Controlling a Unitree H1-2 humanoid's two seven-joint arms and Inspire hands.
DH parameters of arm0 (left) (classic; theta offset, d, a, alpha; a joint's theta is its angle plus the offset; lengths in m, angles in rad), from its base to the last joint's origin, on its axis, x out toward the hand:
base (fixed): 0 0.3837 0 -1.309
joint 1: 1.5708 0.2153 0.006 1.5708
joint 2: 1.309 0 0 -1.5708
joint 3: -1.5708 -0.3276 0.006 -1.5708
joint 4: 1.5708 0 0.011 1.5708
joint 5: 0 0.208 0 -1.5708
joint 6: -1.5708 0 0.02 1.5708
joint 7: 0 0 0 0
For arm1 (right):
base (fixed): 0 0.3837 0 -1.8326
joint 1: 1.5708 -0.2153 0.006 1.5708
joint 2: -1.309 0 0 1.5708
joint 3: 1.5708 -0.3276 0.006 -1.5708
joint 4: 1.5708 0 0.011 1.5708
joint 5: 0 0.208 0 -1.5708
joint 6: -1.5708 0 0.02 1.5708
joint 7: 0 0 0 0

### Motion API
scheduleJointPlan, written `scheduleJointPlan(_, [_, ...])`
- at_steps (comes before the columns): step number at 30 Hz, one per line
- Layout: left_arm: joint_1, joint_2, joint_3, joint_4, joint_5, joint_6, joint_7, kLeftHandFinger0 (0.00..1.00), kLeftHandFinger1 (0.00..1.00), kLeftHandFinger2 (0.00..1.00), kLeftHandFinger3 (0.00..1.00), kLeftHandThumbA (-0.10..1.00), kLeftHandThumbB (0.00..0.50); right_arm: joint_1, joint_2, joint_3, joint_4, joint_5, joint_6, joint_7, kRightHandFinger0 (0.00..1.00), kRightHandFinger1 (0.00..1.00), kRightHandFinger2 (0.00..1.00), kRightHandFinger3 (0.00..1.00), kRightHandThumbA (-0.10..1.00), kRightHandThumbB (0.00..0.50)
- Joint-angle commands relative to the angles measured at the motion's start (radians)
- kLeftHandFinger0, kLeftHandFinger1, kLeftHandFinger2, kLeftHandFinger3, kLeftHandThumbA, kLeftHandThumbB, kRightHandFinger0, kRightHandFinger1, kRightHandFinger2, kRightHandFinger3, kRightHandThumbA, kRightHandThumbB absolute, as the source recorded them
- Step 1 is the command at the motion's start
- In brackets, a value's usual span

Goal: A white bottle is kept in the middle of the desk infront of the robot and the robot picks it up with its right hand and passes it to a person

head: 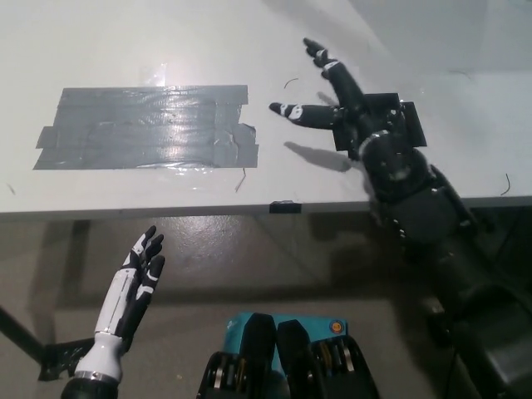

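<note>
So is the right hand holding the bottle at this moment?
No, the black right hand is open above the desk with fingers spread and nothing in it; no bottle is in view.
</note>
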Motion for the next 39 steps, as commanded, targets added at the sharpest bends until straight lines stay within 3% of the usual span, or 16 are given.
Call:
scheduleJointPlan(1, [-0.036, 0.018, 0.003, -0.016, 0.012, -0.005, 0.007, 1.00, 1.00, 1.00, 1.00, 0.91, 0.061, 0.087, -0.080, -0.038, -0.425, 0.049, 0.069, 0.101, 1.00, 1.00, 1.00, 1.00, 0.85, 0.476])
scheduleJointPlan(7, [-0.041, 0.017, 0.009, -0.019, 0.009, 0.002, 0.011, 1.00, 1.00, 1.00, 1.00, 0.94, 0.059, 0.267, -0.114, -0.055, -0.809, 0.047, 0.090, 0.091, 1.00, 1.00, 1.00, 1.00, 0.80, 0.401])
scheduleJointPlan(13, [-0.050, 0.009, 0.023, -0.003, -0.037, 0.004, -0.002, 1.00, 1.00, 1.00, 1.00, 0.91, 0.068, 0.446, -0.125, -0.056, -1.022, 0.040, 0.011, 0.076, 1.00, 1.00, 1.00, 1.00, 0.84, 0.400])
scheduleJointPlan(17, [-0.052, 0.011, 0.023, 0.010, -0.036, -0.014, -0.003, 1.00, 1.00, 1.00, 1.00, 0.93, 0.051, 0.582, -0.114, -0.059, -1.123, 0.066, -0.034, 0.066, 1.00, 1.00, 1.00, 1.00, 0.78, 0.334])
scheduleJointPlan(25, [-0.032, 0.003, 0.020, 0.015, -0.050, -0.023, -0.012, 1.00, 1.00, 1.00, 1.00, 0.92, 0.030, 0.752, -0.080, -0.054, -1.079, 0.035, -0.108, 0.029, 1.00, 1.00, 1.00, 1.00, 0.81, 0.263])
scheduleJointPlan(31, [-0.017, 0.003, 0.016, 0.020, -0.049, -0.024, -0.013, 1.00, 1.00, 1.00, 1.00, 0.93, 0.038, 0.785, -0.054, -0.093, -0.857, 0.043, -0.173, 0.008, 1.00, 1.00, 1.00, 1.00, 0.88, 0.218])
scheduleJointPlan(35, [-0.014, 0.003, 0.012, 0.033, -0.042, -0.041, -0.007, 1.00, 1.00, 1.00, 1.00, 0.96, 0.055, 0.762, -0.050, -0.107, -0.684, 0.060, -0.227, 0.023, 1.00, 1.00, 1.00, 1.00, 0.82, 0.172])
scheduleJointPlan(39, [-0.013, 0.002, 0.012, 0.040, -0.043, -0.048, -0.004, 1.00, 1.00, 1.00, 1.00, 0.96, 0.071, 0.750, -0.056, -0.107, -0.581, 0.044, -0.232, 0.028, 1.00, 1.00, 1.00, 1.00, 0.84, 0.208])
